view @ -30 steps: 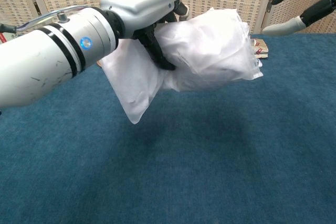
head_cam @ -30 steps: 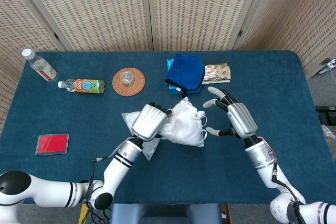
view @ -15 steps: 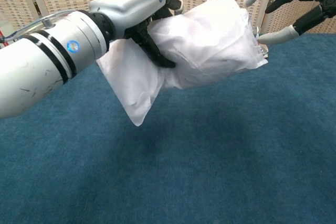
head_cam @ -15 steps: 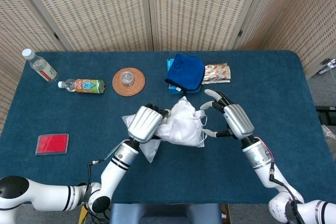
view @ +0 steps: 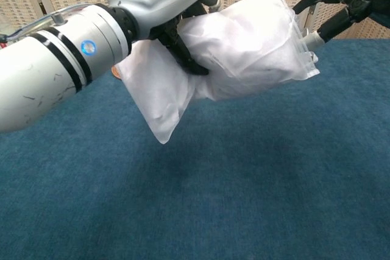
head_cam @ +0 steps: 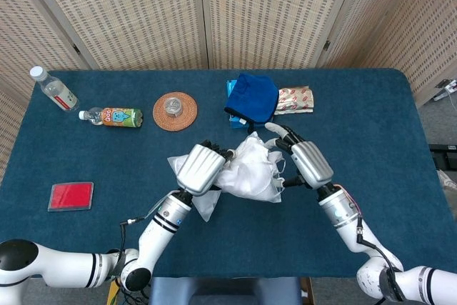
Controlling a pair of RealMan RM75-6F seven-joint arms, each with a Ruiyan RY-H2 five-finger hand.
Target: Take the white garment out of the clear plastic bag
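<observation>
I have the clear plastic bag [head_cam: 246,173] with the white garment [view: 244,47] bunched inside it lifted off the blue counter [head_cam: 371,141], roughly mid-counter and toward my side, and the chest view shows it hanging in the air with a loose flap of plastic drooping below. My left robot hand [head_cam: 201,168] grips the bag around its middle, fingers [view: 183,50] wrapped tight so the plastic cinches there and the bulk of the garment swells out to the right of the grip. My right robot hand [head_cam: 303,162] is at the bag's other end with its fingers spread around the edge of the plastic; one fingertip [view: 312,41] lies against the bag's lower right corner, but I cannot tell whether anything is actually pinched. Just behind the bag lies a dark blue cloth [head_cam: 253,98] on top of a blue packet [head_cam: 233,105], with a patterned snack packet [head_cam: 295,100] touching it on the right. Further left sit a round woven coaster [head_cam: 175,111] with a small clear glass on it, a small bottle with a colourful label [head_cam: 111,116] lying on its side, and a clear water bottle [head_cam: 54,89] near the far left corner. A red card [head_cam: 71,196] lies alone near the left front edge.
</observation>
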